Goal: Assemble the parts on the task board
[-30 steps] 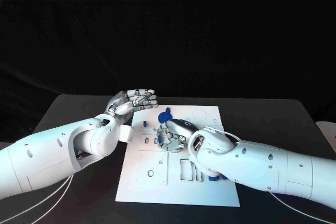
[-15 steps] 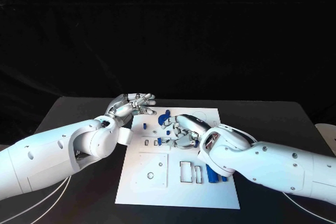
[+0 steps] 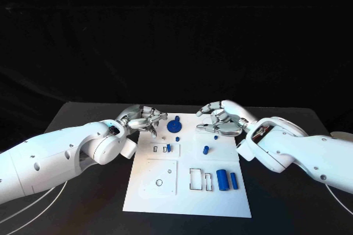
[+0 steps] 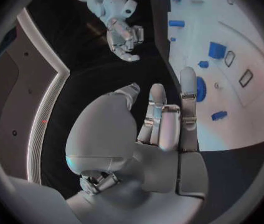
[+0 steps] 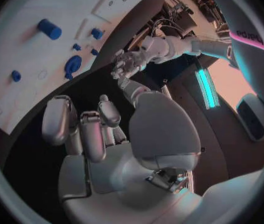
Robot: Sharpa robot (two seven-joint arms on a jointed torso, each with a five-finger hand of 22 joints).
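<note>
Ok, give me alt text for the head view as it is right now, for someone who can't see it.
Two white robot arms reach over a white task board on a black table, the left hand and right hand both raised at its far edge, holding nothing. Small blue parts sit on the board, including a round piece and two cylinders.

Bright light is falling from above on the task board [image 3: 187, 186], which is glowing almost pure white against the dark tabletop [image 3: 81, 123]; the room behind it is sinking into near-total black. The left hand [image 3: 142, 118] and right hand [image 3: 221, 118] are catching soft highlights, and only faint shadows are lying on the board beneath them. In both wrist views straight edges are bending strongly toward the circle's rim. A pinkish tint is washing over the board in the left wrist view, and a bright cyan strip [image 5: 204, 87] is glaring beyond the right hand.
</note>
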